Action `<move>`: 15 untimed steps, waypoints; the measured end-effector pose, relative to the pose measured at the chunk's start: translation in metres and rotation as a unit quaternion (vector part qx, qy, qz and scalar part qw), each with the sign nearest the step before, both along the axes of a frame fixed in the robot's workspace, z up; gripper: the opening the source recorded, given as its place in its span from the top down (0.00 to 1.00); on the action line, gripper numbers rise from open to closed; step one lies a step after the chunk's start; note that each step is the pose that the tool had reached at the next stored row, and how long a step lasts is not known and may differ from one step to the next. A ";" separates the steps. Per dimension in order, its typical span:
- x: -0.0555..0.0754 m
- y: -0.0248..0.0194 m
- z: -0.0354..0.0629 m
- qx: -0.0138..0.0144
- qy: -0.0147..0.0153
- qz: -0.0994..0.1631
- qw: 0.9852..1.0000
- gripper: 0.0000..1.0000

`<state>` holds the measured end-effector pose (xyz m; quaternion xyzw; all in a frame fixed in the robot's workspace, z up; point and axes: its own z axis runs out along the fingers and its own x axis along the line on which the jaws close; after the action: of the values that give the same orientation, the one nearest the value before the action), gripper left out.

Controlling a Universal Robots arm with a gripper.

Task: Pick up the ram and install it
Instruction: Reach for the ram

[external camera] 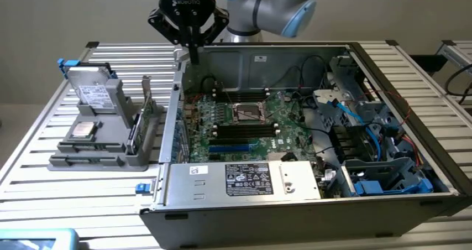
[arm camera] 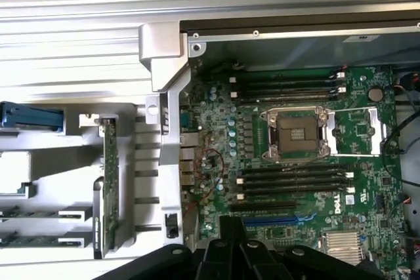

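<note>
Gripper (external camera: 194, 52) hangs pinched shut and empty above the far corner edge of the case (external camera: 295, 219), upper middle of the exterior view, with open air around it. Ram (external camera: 87, 147) lies in the front slot of the grey holder (external camera: 96, 165) at the exterior view's left, well apart from the gripper and near the upright card (external camera: 145, 110).

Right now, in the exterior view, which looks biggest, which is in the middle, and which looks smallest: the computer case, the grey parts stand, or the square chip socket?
1. computer case: largest by far
2. grey parts stand: clearly smaller
3. square chip socket: smallest
</note>
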<state>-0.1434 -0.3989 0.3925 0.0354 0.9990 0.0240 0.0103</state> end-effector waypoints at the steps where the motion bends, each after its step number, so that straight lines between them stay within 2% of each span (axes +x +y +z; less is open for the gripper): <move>1: -0.004 -0.0002 -0.0001 0.000 0.000 0.000 1.000 0.89; 5: -0.015 -0.0018 -0.0007 0.000 0.000 0.000 1.000 0.89; 10: -0.027 -0.0070 -0.0018 0.000 0.000 0.000 1.000 0.89; 15: -0.036 -0.0110 -0.0054 -0.002 0.002 0.000 1.000 0.89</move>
<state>-0.1790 -0.4099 0.3871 0.0354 0.9991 0.0219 0.0088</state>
